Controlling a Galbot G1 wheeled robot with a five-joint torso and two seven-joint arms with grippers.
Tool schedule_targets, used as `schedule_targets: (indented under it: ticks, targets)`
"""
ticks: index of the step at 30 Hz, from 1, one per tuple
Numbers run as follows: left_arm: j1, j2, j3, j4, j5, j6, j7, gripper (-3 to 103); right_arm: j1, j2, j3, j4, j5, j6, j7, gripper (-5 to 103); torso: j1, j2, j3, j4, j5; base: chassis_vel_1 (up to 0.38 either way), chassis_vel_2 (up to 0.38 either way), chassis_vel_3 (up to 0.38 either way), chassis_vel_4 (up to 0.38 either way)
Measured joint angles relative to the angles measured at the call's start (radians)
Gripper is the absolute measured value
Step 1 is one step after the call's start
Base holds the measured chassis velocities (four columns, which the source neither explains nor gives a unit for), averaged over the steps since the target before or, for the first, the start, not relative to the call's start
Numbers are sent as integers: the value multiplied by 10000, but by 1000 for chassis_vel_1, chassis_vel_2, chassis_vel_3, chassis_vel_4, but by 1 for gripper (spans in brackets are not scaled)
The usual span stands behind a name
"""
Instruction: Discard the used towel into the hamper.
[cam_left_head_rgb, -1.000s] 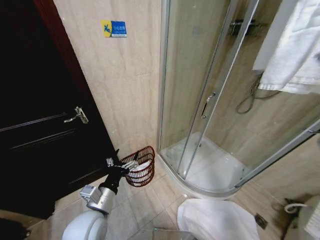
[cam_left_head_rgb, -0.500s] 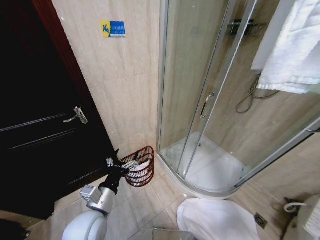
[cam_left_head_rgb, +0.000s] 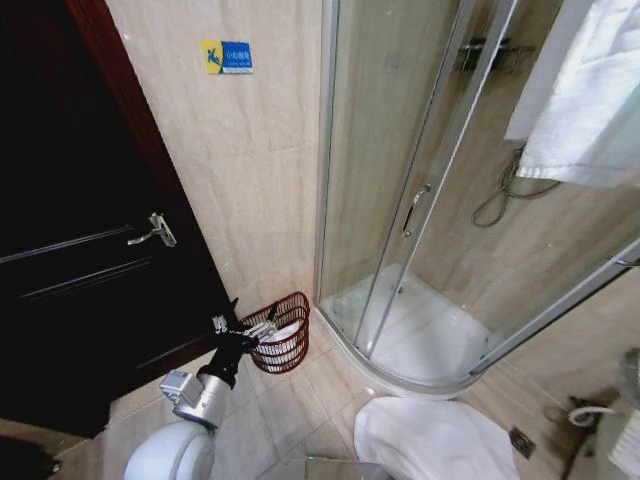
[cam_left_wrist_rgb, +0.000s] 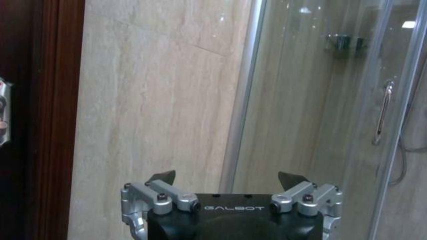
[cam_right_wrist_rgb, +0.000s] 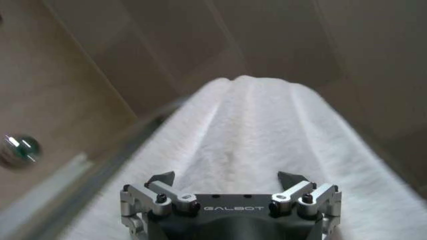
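The hamper (cam_left_head_rgb: 291, 348), a small dark red-brown openwork basket, stands on the floor in the corner between the tiled wall and the shower cabin, with something white inside it. My left gripper (cam_left_head_rgb: 257, 327) is held level in the air, well above the hamper; in the left wrist view it (cam_left_wrist_rgb: 227, 178) is open and holds nothing. A white towel (cam_left_head_rgb: 590, 95) hangs at the upper right. In the right wrist view my right gripper (cam_right_wrist_rgb: 227, 178) is open just below a white towel (cam_right_wrist_rgb: 263, 130) draped over a rail, not touching it.
A dark wooden door (cam_left_head_rgb: 70, 250) with a metal handle is at the left. The glass shower cabin (cam_left_head_rgb: 420, 220) fills the middle and right. A white bath mat (cam_left_head_rgb: 430, 440) lies on the tiled floor in front of it.
The left arm and the hamper have stayed put. A blurred grey shape has appeared at the right edge of the head view.
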Motion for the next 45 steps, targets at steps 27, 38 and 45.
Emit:
schedule_targets:
  ticks: [27,38,45]
  targets:
    - [0,0,0,0,0,0,0,100,1406,276,-1023,-861,3425,-1355,151,86,0,0,0,1,-6,0,0,0,0]
    - [0,0,0,0,0,0,0,100,1514,353,-1179,-793,3332,-1321,-65,58,-1,0,0,-1,-1,0,0,0,0]
    - [0,0,0,0,-1,0,0,100,1458,180,-1109,-667,3320,-1138,-241,36,-1,0,0,-1,-2,0,0,0,0]
